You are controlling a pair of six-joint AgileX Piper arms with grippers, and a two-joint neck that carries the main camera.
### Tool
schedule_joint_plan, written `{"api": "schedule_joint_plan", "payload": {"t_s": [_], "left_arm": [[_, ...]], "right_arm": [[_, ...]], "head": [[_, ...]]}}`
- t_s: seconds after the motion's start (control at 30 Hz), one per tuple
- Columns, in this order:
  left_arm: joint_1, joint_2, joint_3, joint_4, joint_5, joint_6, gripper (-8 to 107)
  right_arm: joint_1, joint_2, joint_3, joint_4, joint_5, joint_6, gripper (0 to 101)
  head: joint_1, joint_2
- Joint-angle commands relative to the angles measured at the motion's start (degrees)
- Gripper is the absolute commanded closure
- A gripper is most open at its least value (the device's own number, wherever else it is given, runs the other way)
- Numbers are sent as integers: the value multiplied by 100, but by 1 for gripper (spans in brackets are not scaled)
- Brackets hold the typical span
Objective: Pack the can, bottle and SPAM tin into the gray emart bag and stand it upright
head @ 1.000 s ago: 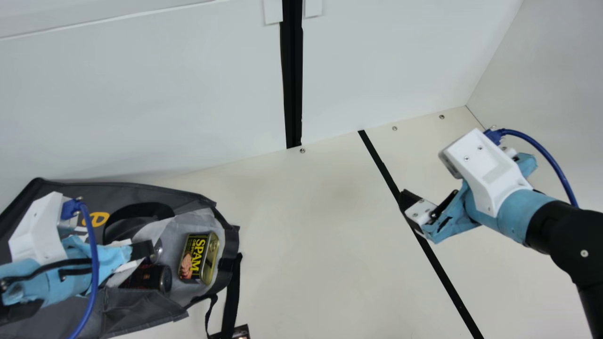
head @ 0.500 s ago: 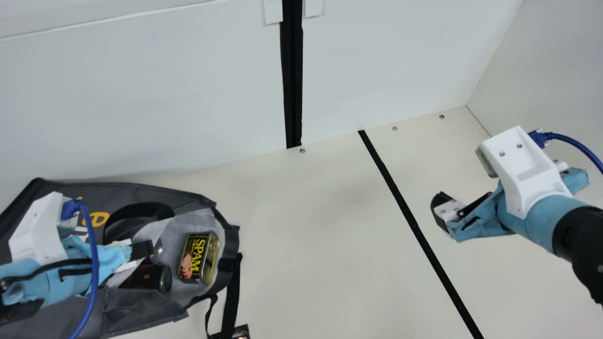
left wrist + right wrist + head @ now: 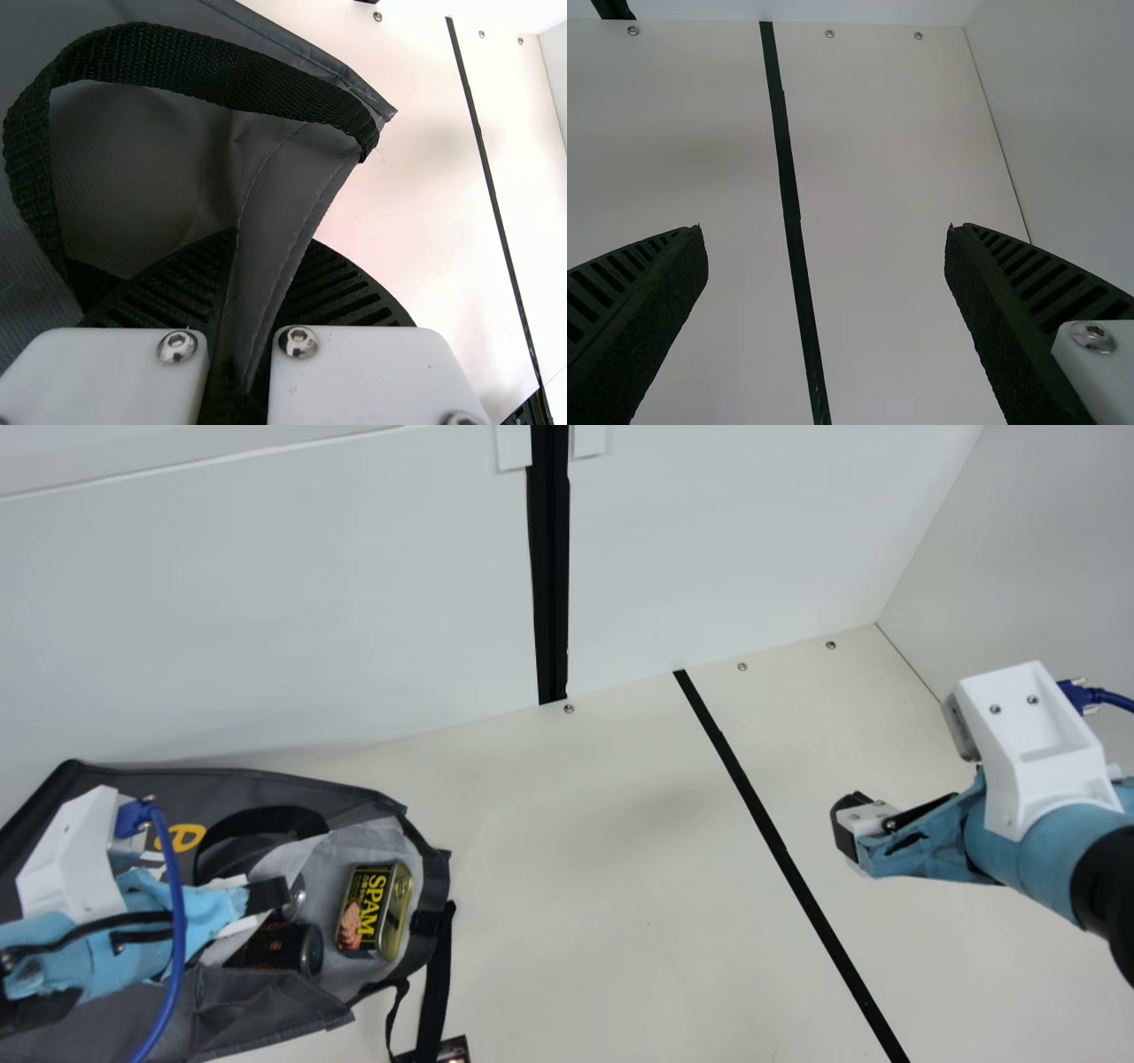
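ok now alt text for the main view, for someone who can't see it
A gray bag lies at the left of a cream table, a SPAM tin and dark cylindrical container in its open mouth. The left gripper pinches its fabric; the right gripper hovers open at the right.

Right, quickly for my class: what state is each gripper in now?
Left gripper: closed, holding the edge of the gray bag.
Right gripper: open, holding nothing.

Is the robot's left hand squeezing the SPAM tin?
No, the left gripper pinches the fabric edge of the gray bag, while the SPAM tin lies in the bag's open mouth.
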State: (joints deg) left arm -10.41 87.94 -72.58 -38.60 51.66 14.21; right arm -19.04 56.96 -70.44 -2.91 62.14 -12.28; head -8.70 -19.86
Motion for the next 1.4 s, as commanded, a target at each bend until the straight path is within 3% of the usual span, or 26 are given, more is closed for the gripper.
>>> {"api": "schedule_joint_plan", "payload": {"t_s": [0.0, 0.43, 1.37], "left_arm": [[0, 0, 0, 0, 0, 0, 107], [0, 0, 0, 0, 0, 0, 107], [0, 0, 0, 0, 0, 0, 107]], "right_arm": [[48, -25, -54, -77, 133, 224, 6], [337, -277, -371, -360, 776, 950, 6], [114, -725, 33, -213, 776, 1018, 6]], "head": [[-130, -14], [-130, -14], [-130, -14]]}}
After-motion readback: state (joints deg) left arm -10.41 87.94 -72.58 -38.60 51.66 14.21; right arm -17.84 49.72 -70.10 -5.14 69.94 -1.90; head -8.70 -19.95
